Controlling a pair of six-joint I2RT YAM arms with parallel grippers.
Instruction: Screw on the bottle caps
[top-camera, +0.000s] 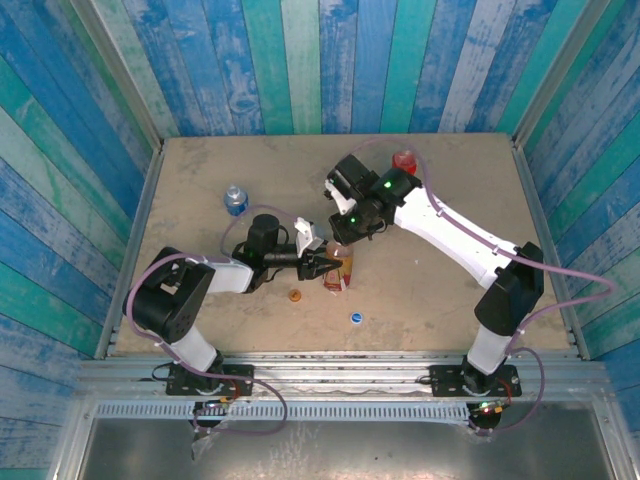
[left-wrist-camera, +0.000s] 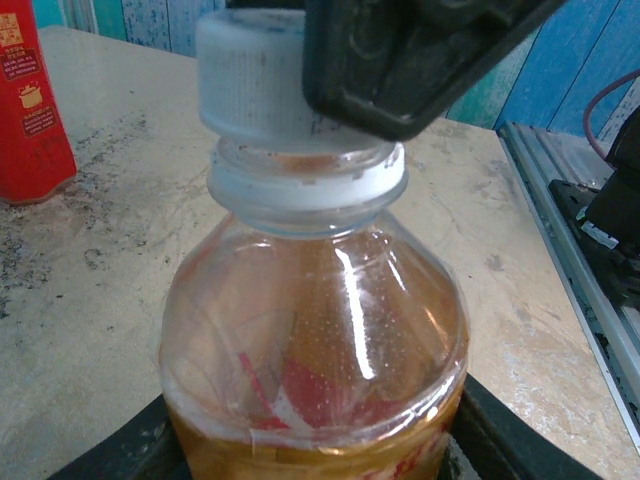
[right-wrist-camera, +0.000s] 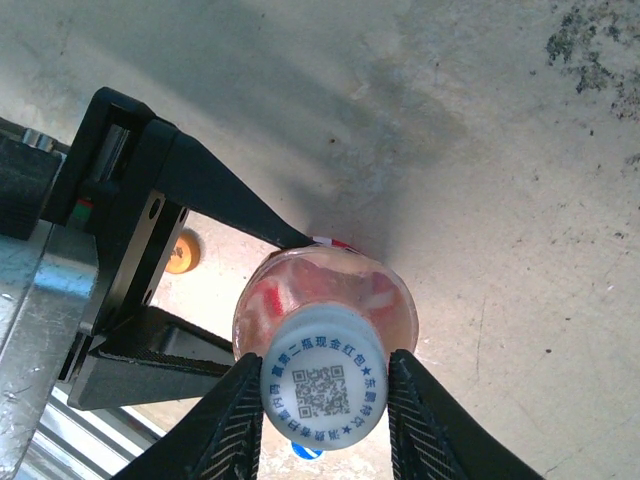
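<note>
The amber-brown tea bottle (top-camera: 342, 272) stands upright near the table's middle. My left gripper (top-camera: 322, 264) is shut on its body, and its black jaws show on either side of the bottle (left-wrist-camera: 310, 340) low in the left wrist view. A white cap (right-wrist-camera: 322, 375) sits on the bottle's neck. My right gripper (right-wrist-camera: 322, 402) comes down from above and is shut on that cap (left-wrist-camera: 250, 80), one ribbed finger (right-wrist-camera: 235, 420) pressed against each side. An orange cap (top-camera: 295, 295) and a blue cap (top-camera: 356, 318) lie loose on the table in front of the bottle.
A clear bottle with a blue label (top-camera: 236, 200) stands at the back left. A red drink bottle (top-camera: 404, 160) stands at the back right, behind the right arm. Painted plank walls close in the table (top-camera: 450, 300) on three sides.
</note>
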